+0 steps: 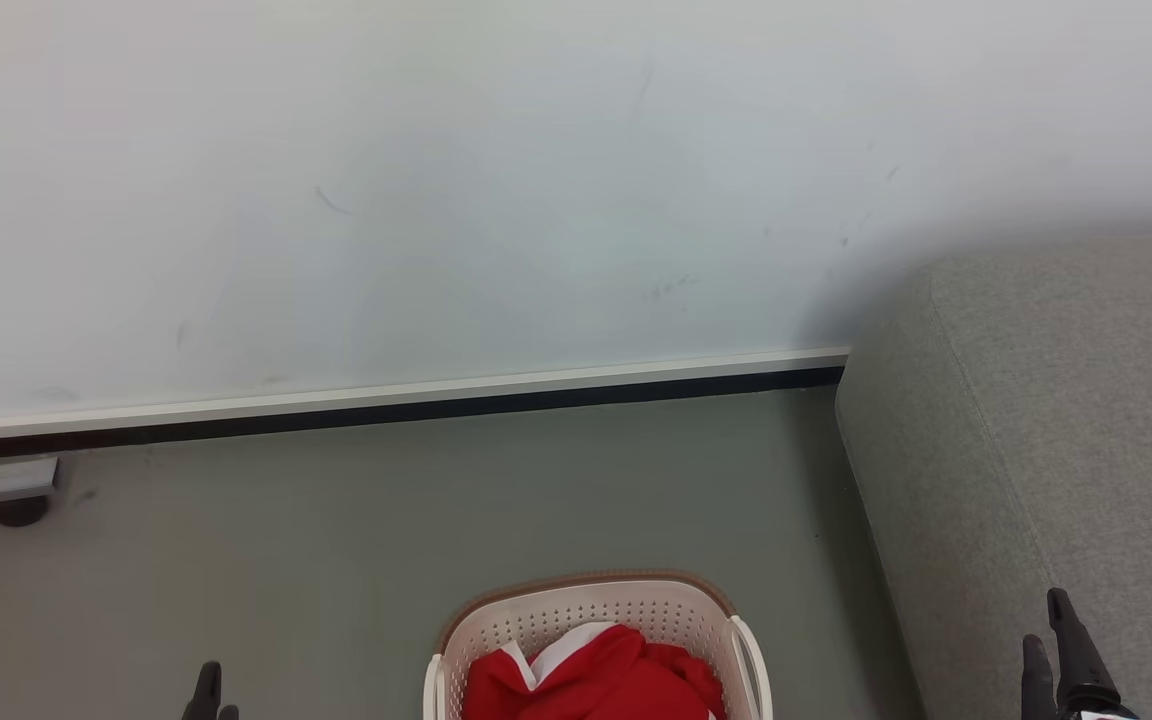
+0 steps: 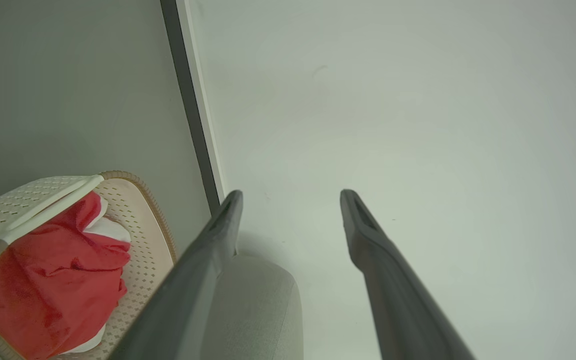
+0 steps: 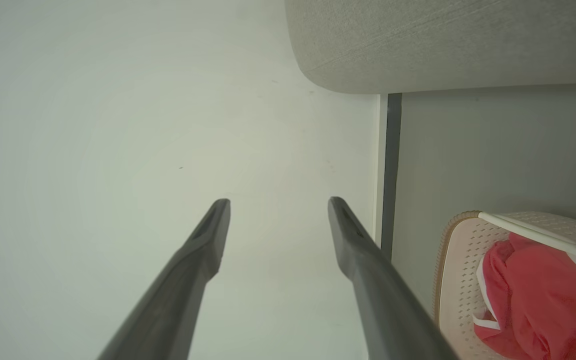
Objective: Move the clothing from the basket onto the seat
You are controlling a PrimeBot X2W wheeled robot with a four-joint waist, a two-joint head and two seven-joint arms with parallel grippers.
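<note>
Red clothing [image 1: 596, 685] with white trim lies bunched in a cream basket [image 1: 586, 610] on the grey-green floor [image 1: 336, 520], near a white wall [image 1: 536, 180] and dark baseboard [image 1: 386, 405]. The grey seat [image 1: 1066, 430] stands right of the basket, not touching it. The left gripper [image 2: 290, 197] and right gripper [image 3: 278, 205] flank the basket, fingers spread wide, holding nothing. A dark caster [image 1: 16, 512] sits far left.
</note>
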